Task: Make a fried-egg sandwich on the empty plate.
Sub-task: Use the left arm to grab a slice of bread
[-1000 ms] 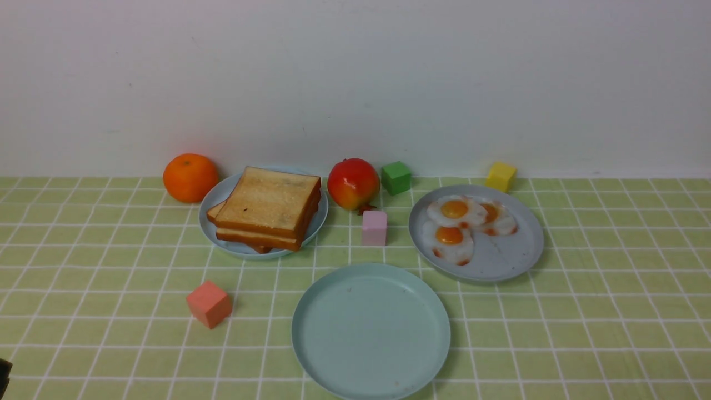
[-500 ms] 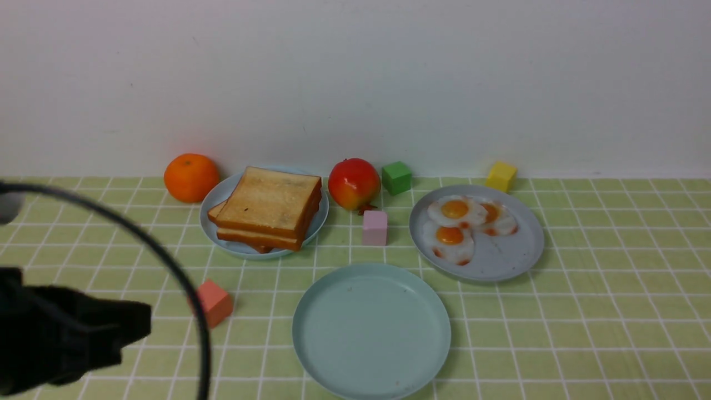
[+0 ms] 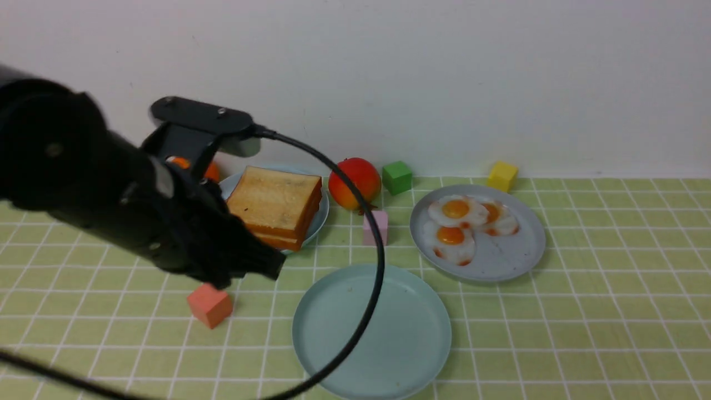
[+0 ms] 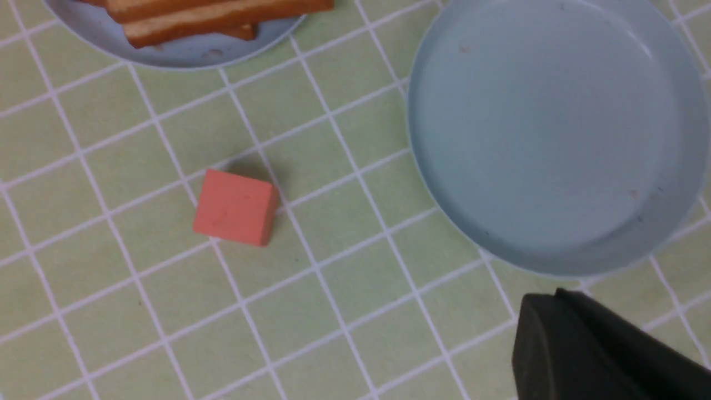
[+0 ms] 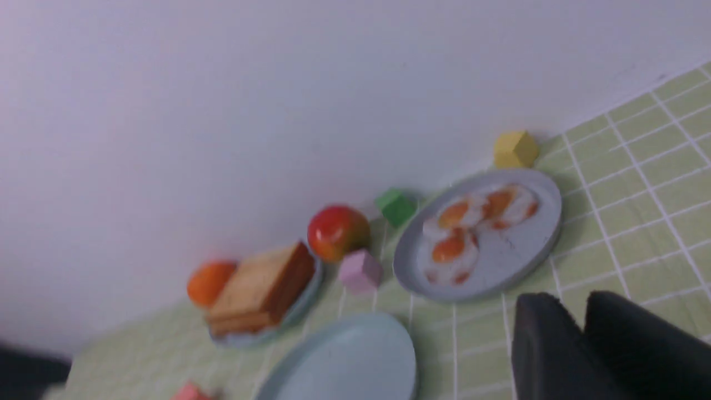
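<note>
Just beyond its closed, empty fingers lies the toast stack (image 3: 275, 208): the left gripper (image 3: 266, 268) has swung in. The right gripper (image 5: 584, 339) looks nearly closed and empty. Grasping the first slice likely needs the jaws reopened.

A: Back row?
B: Orange (image 5: 210, 283) leftmost by the wall. Toast plate (image 3: 324, 213) right of it, toast (image 3: 275, 205) stacked on it. Then apple (image 3: 354, 183), with wall cube (image 3: 397, 176) just right of it. Corner cube (image 3: 501, 175) sits behind the egg plate (image 3: 500, 261).
A: Eggs?
B: Three eggs (image 3: 458, 225), touching, on that plate's back-left part.
A: Middle?
B: Mid cube (image 3: 371, 225) between the toast plate and egg plate, just before the apple. Empty plate (image 3: 411, 333) before it, nearest me.
A: Left side?
B: Near cube (image 3: 209, 304) left of the empty plate, before the toast plate. My left arm (image 3: 111, 205) hangs over it, covering most of the orange.
</note>
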Motion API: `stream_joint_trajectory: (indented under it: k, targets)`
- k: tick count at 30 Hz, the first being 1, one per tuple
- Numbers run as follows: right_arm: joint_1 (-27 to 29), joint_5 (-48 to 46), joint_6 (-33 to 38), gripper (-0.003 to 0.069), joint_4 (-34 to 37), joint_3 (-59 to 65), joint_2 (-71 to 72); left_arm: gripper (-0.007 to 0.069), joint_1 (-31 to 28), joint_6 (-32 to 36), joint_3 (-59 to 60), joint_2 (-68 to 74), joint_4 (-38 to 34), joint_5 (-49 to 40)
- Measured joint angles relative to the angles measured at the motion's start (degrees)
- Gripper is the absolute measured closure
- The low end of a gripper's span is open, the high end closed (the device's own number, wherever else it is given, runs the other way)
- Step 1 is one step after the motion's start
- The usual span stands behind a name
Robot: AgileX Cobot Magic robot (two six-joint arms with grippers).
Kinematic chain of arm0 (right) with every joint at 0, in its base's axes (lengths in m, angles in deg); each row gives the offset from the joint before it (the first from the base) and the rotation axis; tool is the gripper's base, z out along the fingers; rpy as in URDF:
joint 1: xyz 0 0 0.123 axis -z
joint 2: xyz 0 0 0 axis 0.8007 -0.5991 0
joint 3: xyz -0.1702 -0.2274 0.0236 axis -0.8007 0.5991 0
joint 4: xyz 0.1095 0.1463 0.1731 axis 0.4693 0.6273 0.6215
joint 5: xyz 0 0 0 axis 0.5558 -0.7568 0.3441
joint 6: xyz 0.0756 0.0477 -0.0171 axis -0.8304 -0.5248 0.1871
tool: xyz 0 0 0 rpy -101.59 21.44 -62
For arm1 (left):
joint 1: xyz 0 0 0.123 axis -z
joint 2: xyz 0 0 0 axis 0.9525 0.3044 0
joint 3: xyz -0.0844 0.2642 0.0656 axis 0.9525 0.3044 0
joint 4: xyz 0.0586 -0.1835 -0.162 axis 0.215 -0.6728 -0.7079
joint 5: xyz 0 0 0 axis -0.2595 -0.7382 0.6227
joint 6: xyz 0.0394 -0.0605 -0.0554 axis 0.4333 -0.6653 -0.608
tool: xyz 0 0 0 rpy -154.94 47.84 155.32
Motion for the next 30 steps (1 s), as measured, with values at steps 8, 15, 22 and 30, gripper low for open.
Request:
stream_joint_trajectory:
  k: [8,15,22,30]
  targets:
    - [-1.6,-32.8,14.9,0.0669,-2.1,-29.7,-19.4,0.0608,-0.7,-3.8,-19.0,21.3,4.6,-2.0]
    - [-4.2,-32.7,15.4,0.0669,-0.8,-33.1,-22.5,0.0435,-1.2,-4.7,-30.1,32.9,7.8,-1.8]
    - [-4.4,-35.9,15.5,0.0666,-0.8,-33.1,-22.8,0.0255,-1.4,-15.4,-37.1,42.6,18.3,-0.7]
    - [-4.4,-36.3,15.6,0.0666,-0.8,-33.1,-22.8,0.0245,-1.6,-17.6,-37.4,46.4,21.0,1.1]
